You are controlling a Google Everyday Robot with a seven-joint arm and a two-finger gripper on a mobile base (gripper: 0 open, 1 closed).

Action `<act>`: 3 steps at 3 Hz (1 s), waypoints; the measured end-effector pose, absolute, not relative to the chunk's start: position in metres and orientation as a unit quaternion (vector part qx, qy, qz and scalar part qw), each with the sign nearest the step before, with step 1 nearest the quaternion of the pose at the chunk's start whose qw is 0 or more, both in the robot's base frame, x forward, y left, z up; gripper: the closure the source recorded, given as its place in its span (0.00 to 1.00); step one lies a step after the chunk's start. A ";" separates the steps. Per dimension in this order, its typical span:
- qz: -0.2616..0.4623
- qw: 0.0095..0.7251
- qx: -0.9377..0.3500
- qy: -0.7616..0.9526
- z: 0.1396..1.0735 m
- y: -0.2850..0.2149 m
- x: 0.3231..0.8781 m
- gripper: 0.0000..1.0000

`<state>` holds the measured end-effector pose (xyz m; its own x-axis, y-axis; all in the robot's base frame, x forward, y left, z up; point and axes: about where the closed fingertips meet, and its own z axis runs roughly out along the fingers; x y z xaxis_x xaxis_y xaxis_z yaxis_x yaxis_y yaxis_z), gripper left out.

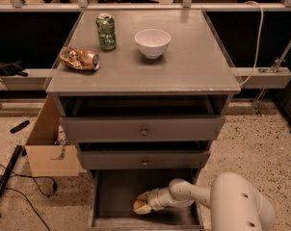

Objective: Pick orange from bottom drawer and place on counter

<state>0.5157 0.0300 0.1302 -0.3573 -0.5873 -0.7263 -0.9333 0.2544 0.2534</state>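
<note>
The bottom drawer [112, 196] is pulled open, showing its flat dark-grey floor. The orange [137, 206] sits low on that floor, near the drawer's middle front. My gripper [141, 203] reaches into the drawer from the right at the end of the white arm [193, 194]. Its fingers sit above and below the orange and are shut on it. The counter [184, 66] is the grey cabinet top above.
On the counter stand a green can [106, 31], a white bowl [152, 42] and a shiny gold-brown crushed can [79, 58]. The two upper drawers [143, 129] are slightly open. A cardboard box [46, 143] and cables lie on the floor at the left.
</note>
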 end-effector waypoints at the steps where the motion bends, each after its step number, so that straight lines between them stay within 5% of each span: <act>1: 0.341 0.254 -0.507 0.750 0.130 0.030 0.516 0.96; 3: 0.341 0.254 -0.507 0.750 0.130 0.030 0.516 1.00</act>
